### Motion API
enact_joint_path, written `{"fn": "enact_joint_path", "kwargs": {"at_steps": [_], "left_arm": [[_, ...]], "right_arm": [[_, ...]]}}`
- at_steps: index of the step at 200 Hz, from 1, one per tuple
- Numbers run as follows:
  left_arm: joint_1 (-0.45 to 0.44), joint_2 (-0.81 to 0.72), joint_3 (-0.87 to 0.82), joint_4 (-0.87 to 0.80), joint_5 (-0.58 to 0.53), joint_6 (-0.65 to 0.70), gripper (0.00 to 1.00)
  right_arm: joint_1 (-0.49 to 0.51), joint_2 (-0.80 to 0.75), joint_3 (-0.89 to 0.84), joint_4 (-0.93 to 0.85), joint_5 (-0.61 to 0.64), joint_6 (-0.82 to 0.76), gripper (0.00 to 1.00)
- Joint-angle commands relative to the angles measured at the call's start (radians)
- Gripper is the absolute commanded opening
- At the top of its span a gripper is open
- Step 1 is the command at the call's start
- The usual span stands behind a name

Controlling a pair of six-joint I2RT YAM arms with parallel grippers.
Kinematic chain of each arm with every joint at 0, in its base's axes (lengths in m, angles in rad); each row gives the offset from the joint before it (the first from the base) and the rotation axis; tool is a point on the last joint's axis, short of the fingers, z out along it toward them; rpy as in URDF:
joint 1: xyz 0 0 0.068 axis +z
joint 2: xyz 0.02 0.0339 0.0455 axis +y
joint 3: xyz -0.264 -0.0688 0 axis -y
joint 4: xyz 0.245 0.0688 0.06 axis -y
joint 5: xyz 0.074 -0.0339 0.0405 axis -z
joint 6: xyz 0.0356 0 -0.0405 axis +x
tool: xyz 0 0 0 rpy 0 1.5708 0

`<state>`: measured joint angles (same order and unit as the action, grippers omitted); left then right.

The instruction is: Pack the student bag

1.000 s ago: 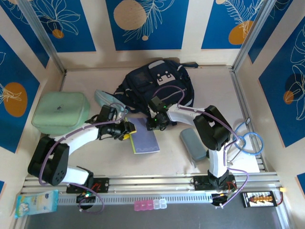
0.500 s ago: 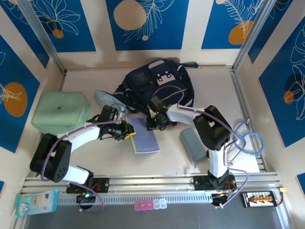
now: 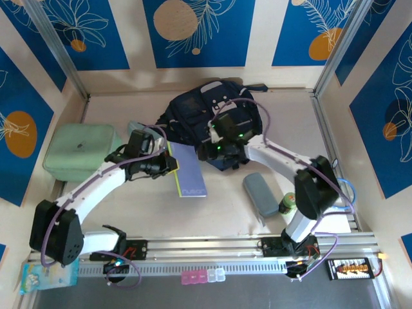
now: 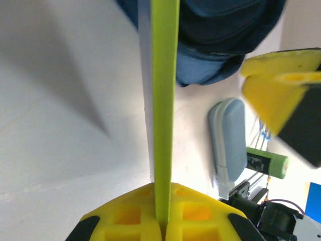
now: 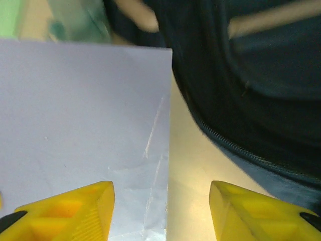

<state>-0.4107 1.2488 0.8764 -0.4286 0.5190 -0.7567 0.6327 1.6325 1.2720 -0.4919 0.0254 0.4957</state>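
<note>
The student bag (image 3: 215,112), a dark navy backpack with white patches, lies at the back middle of the table. A lavender notebook (image 3: 191,172) with a lime-green spine (image 4: 164,100) lies just in front of it. My left gripper (image 3: 168,165) is shut on that spine, and the spine runs straight out from between its yellow fingers (image 4: 125,216). My right gripper (image 3: 216,152) hovers at the bag's front edge and stands open. In its wrist view the notebook (image 5: 85,115) sits under its left finger, bare table lies between the fingers, and the bag's zipper edge (image 5: 235,150) curves on the right.
A mint-green case (image 3: 80,151) rests at the left, with a teal pouch (image 3: 140,131) behind my left wrist. A grey-blue pencil pouch (image 3: 260,194) and a green bottle (image 3: 287,205) lie right of the notebook. A wipes packet (image 3: 45,274) sits at the near-left corner.
My left gripper has closed on the notebook's spine and shifted it back toward the bag. My right gripper has opened and moved back to the bag's front edge.
</note>
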Motion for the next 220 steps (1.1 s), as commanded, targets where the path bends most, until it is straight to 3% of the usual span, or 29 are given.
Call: {"fn": "enact_joint_path", "kwargs": {"at_steps": [1, 26, 49, 98, 129, 166, 220], "left_arm": [[-0.001, -0.049, 0.081, -0.043, -0.007, 0.036, 0.0], [-0.002, -0.063, 0.111, 0.023, -0.03, -0.001, 0.0], [0.0, -0.038, 0.114, 0.19, -0.052, -0.078, 0.0], [0.0, 0.114, 0.186, 0.528, -0.151, -0.273, 0.0], [0.0, 0.216, 0.235, 0.695, -0.196, -0.406, 0.0], [-0.005, 0.307, 0.318, 0.717, -0.174, -0.455, 0.0], [-0.014, 0.353, 0.306, 0.84, -0.153, -0.549, 0.0]], "right_arm": [[-0.081, -0.079, -0.04, 0.053, -0.065, 0.058, 0.58], [-0.224, -0.139, -0.132, 0.177, -0.21, 0.172, 0.65], [-0.322, -0.145, -0.189, 0.272, -0.34, 0.262, 0.68], [-0.428, -0.177, -0.338, 0.581, -0.541, 0.508, 0.83], [-0.449, -0.167, -0.416, 0.792, -0.614, 0.664, 0.9], [-0.435, -0.123, -0.414, 0.977, -0.665, 0.798, 0.93], [-0.369, -0.024, -0.355, 1.09, -0.653, 0.937, 0.92]]}}
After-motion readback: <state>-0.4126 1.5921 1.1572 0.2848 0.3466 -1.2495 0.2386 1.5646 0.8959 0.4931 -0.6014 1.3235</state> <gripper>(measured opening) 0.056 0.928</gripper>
